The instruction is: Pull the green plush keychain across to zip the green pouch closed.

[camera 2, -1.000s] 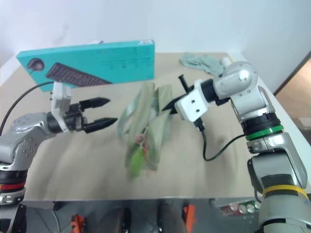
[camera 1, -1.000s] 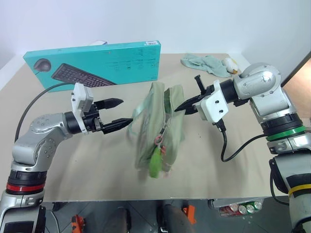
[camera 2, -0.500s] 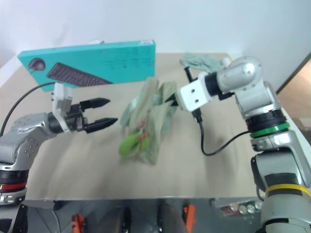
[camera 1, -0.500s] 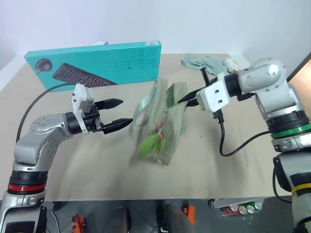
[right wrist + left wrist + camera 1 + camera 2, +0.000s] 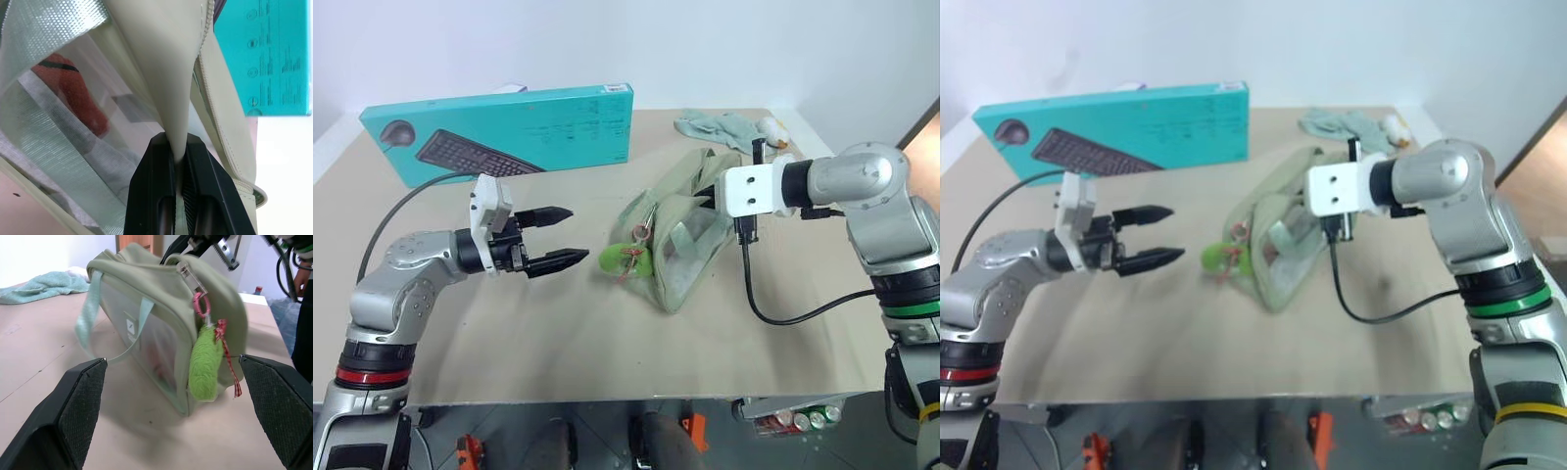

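The left gripper (image 5: 560,237) waits wide open and empty, aimed at the green plush keychain (image 5: 625,258), probably to take it for the pull. The keychain hangs from the zipper at the near-left end of the green pouch (image 5: 682,239), mid-table. The right gripper (image 5: 180,155) is clamped on the pouch's far-end fabric, apparently to anchor it.

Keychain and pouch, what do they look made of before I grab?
The green plush keychain looks like fuzzy pile fabric, matte, on a glossy pink ring, likely plastic. The green pouch looks like smooth matte woven cloth, folding softly, with a see-through plastic side panel and flat webbing handle.
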`<state>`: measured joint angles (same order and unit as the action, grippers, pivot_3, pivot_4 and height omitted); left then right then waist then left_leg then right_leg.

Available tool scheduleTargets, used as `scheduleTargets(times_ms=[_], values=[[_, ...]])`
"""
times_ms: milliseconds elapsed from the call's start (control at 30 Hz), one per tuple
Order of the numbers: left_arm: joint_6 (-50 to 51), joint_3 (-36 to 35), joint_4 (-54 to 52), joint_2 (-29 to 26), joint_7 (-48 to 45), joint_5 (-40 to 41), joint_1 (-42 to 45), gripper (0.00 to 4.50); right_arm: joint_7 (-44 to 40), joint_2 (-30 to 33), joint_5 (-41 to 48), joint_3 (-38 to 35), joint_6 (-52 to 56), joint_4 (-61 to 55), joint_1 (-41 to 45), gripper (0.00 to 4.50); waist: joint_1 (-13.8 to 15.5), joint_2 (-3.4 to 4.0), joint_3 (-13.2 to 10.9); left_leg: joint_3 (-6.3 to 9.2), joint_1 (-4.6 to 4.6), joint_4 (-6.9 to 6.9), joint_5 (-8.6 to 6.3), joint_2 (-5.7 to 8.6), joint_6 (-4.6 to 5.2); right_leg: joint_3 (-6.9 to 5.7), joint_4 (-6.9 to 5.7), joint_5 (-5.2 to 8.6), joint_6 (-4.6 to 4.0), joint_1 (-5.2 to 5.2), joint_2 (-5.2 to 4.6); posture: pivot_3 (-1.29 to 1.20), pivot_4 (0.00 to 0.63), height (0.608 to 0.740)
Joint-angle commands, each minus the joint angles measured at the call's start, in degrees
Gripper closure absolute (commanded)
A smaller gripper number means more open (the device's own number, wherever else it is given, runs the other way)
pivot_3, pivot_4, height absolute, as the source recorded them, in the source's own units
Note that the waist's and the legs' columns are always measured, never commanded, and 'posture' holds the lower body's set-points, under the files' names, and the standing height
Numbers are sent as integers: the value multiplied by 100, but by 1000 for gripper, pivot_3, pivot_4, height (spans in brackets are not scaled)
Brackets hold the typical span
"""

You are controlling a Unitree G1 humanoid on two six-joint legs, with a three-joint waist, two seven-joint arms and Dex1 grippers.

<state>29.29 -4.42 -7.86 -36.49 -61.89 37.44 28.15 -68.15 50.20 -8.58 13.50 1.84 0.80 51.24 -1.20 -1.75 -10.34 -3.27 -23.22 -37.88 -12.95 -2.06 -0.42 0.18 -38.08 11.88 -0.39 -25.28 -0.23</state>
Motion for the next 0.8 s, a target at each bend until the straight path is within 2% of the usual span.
scheduleTargets(times_ms=[33, 300, 367, 500, 800], values=[[118, -55, -282, -2, -49, 225, 198, 0, 84, 29, 112, -246, 445, -410, -162, 3700, 0, 0, 0, 0, 0, -1, 0, 0, 0, 0, 0, -2, 1, 1, 1, 0, 150, 740], [378, -60, -475, -136, -118, 400, 180, 0, 60, 149, 1210, -1140, 1430, -1396, -874, 1035, 1, -2, -1, -1, -2, -3, 0, -2, 0, 3, 0, -2, 3, 0, 2, 0, 150, 740], [414, -43, -505, -122, -118, 421, 202, 0, 74, 182, 1587, -1460, 1704, -1557, -1044, 1035, 3, -2, -1, -1, -2, -3, 0, -1, 0, 3, 0, -2, 3, 1, 2, 0, 150, 740], [467, -23, -528, -105, -133, 435, 234, 0, -9, 414, 1921, -1846, 1598, -1311, -1190, 1035, 2, -3, -2, 0, -1, -7, 0, 1, 0, 2, 0, -3, 4, 3, 1, 0, 150, 740], [725, 15, -632, -96, -192, 632, 191, 0, -245, 454, 2367, -2073, 1069, 530, -794, 1035, -1, -4, -3, -8, 1, -9, 0, 4, 2, 10, 0, -5, 5, 2, 4, 0, 150, 740]])
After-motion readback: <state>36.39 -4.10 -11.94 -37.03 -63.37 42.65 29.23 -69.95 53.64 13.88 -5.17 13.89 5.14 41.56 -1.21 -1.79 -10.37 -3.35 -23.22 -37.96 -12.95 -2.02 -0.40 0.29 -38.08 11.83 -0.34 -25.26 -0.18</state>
